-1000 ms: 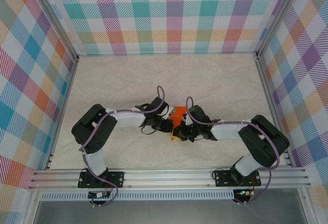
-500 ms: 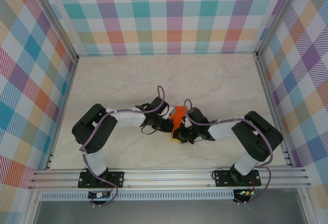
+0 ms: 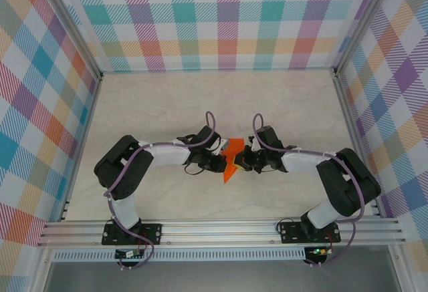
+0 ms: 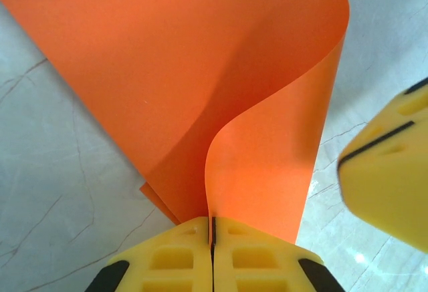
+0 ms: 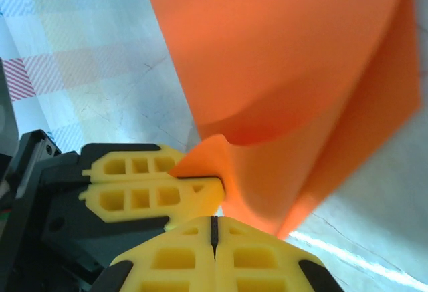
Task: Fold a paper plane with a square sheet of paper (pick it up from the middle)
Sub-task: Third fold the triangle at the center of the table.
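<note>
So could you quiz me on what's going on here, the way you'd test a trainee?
1. True or false: the orange paper is one flat sheet.
2. Look at the left gripper and the right gripper. Which is shut on the paper? A. the left alone. B. the right alone. C. both.
3. Fill the gap: the left gripper's fingers are ____ in colour.

Key
1. False: it bends in a tall curl, with layers showing at its lower edge.
2. A: each pair of jaws is closed, but only the left has paper pinched between.
3. Yellow.
</note>
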Controlling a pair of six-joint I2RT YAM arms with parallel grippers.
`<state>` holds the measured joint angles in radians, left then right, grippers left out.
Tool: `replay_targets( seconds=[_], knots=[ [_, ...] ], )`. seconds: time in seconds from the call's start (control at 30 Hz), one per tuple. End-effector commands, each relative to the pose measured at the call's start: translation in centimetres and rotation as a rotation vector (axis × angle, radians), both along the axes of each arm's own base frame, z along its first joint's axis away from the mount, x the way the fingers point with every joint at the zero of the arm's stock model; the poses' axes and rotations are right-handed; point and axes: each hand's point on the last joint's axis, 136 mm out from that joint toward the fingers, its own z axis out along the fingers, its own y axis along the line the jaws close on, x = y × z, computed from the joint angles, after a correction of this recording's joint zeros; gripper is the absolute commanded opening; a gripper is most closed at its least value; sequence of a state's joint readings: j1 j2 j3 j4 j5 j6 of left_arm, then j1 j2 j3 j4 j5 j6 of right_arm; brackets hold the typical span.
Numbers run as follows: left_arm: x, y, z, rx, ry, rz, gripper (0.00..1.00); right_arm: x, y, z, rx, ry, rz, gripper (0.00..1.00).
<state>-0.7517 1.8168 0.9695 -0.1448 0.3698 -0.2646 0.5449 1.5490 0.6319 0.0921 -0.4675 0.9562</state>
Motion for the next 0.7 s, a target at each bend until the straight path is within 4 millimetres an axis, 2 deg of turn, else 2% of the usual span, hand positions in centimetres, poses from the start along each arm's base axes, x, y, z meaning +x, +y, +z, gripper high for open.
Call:
replay_targets(
  seconds=[0.0,0.2,0.3,0.57,0.67],
  knots=[
    [-1.2,1.9,-2.7,0.109,0.058,-0.005,0.06,0.6,0.9,0.2,0.016,-0.021,0.038,0.03],
    [-1.1,1.9,-2.6,0.108,0.058,-0.005,0.06,0.3,0.5,-1.7,-0.001,0.020,0.030,0.02],
    [-1.2,1.9,-2.7,0.112,0.062,-0.008,0.06,-0.1,0.5,-1.8,0.011,0.027,0.035,0.02],
    [-1.2,1.8,-2.7,0.114,0.064,-0.012,0.06,-0.8,0.9,0.5,0.058,-0.013,0.066,0.03],
    [-1.3,1.9,-2.8,0.115,0.065,-0.012,0.06,-1.5,0.9,0.3,0.052,-0.004,0.078,0.03]
  ],
)
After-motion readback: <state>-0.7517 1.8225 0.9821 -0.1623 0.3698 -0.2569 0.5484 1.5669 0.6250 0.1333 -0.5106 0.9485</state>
